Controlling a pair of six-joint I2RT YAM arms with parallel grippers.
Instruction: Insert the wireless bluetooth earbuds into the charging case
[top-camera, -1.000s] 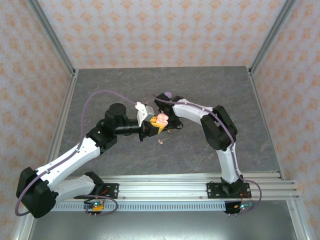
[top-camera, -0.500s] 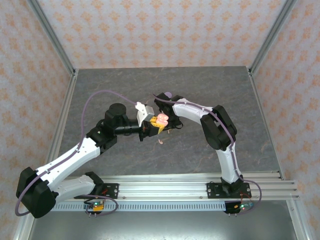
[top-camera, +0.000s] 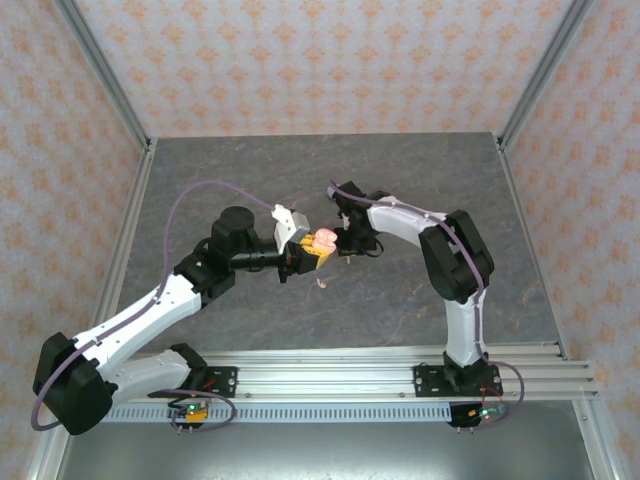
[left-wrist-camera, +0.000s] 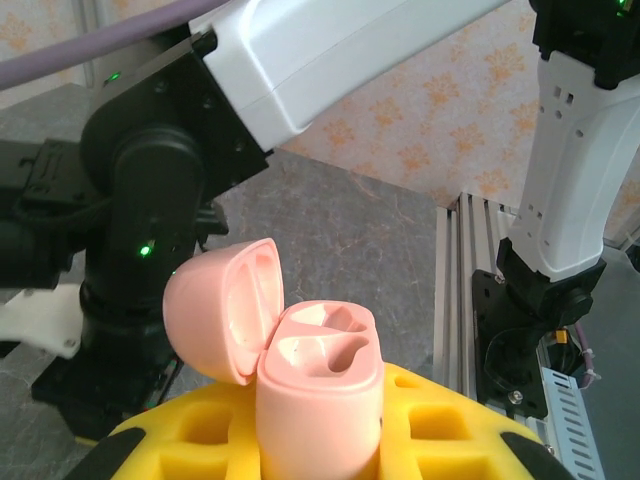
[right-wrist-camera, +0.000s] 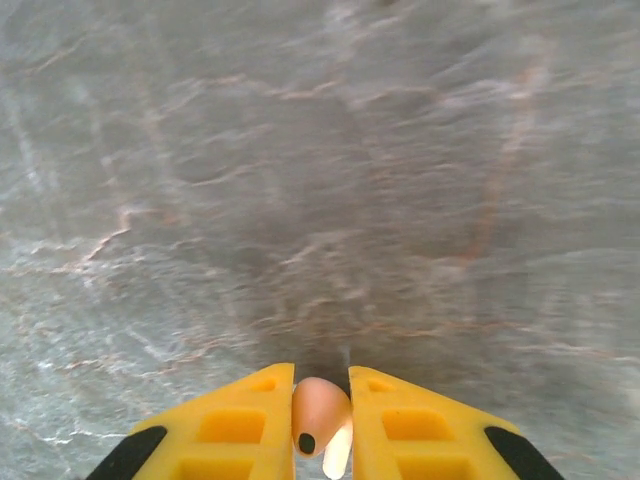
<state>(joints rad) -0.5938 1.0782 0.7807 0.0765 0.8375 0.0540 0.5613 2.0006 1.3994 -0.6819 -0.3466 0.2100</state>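
At the bottom edge of the right wrist view, the right gripper (right-wrist-camera: 321, 405) is pinched together on a pale pink earbud (right-wrist-camera: 318, 403). Its bulb sits between the yellow pads (right-wrist-camera: 245, 425). The pale stem runs down toward the frame's lower edge, so the long axis lies roughly along the fingers. Grey marbled table (right-wrist-camera: 320, 180) beyond, just below.

Left wrist view, low centre: the left gripper (left-wrist-camera: 320, 430) is clamped on the body of the pink charging case (left-wrist-camera: 320, 400). The hinged lid (left-wrist-camera: 225, 310) is thrown back to the upper left. Two wells (left-wrist-camera: 325, 335) show bare, mouths facing up and away from the fingers.

Top view, just below centre: a small pale speck on the table, probably a loose bud (top-camera: 322, 283), though it is too small to be sure. Just above it the case sits mid-frame, with the right gripper immediately to its right, close beside but not touching as far as I can tell.

Judgement: the held earbud lies right of the case mouth. The right arm carries the insertion and the left only presents the case. The move turns on lining the stem up with a well, then travelling left in frame and in.
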